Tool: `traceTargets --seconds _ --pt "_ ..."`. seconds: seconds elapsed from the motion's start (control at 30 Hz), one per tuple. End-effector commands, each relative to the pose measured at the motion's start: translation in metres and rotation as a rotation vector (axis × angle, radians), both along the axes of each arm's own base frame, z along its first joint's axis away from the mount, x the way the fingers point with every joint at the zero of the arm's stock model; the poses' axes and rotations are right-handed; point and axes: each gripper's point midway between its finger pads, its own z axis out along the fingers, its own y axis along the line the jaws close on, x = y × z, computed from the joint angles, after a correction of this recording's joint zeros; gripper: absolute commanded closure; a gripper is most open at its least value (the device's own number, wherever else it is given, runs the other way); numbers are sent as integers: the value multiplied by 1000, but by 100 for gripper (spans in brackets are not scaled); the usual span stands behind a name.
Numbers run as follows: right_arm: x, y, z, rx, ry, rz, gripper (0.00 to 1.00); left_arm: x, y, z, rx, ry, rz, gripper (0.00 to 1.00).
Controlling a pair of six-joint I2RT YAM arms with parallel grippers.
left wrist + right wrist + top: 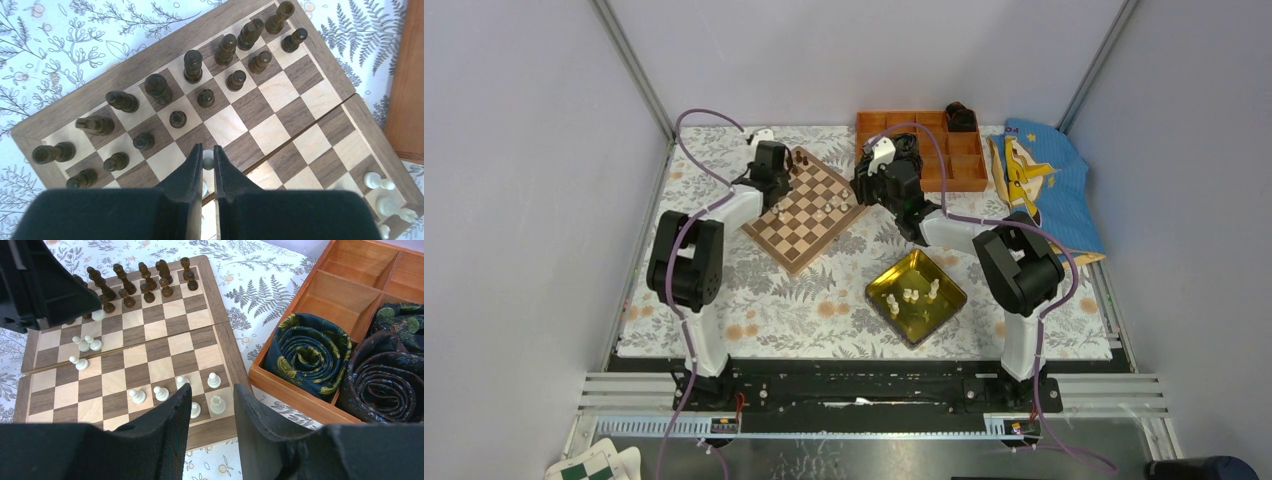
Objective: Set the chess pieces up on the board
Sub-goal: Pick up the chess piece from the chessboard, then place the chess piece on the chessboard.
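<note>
Left gripper pinching one white piece over middle of board, just short of dark pieces. Risk: tiny piece slips or topples on release; fingers clip nearest dark row. Right gripper spread, empty, above white edge; could knock whites below. Count: dark pieces sixteen; whites on board about nine, some off home squares; tray holds four or so.

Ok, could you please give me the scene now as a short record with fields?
board: on floral cloth, dark pieces set in two rows
white pieces on board: several, scattered
yellow tray: holds more of them
left gripper: shut on one white piece over the board
right gripper: open, empty
</note>
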Motion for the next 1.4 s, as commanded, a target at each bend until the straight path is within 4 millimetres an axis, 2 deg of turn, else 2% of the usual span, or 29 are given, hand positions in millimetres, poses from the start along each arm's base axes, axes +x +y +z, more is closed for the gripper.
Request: traceTargets --seconds 0.0,0.23,0.37,0.53,0.83,1.37 --pt "4 -3 29 50 -62 -18 56 -4 -4 30 1 -69 3 100" --pt "3 -12 31 43 -65 -43 56 -32 -46 38 65 -54 -88 100" --pt "2 -21 31 43 -62 -69 56 -55 -71 29 54 -38 -136 100" --pt "-2 -29 31 48 -58 -85 56 -73 -90 19 40 -27 -165 100" --pt "-6 -33 31 50 -57 -85 56 -82 -89 5 42 -15 -145 100" --pt "-3 -32 26 46 -49 -82 56 -76 -91 -17 53 7 -138 100"
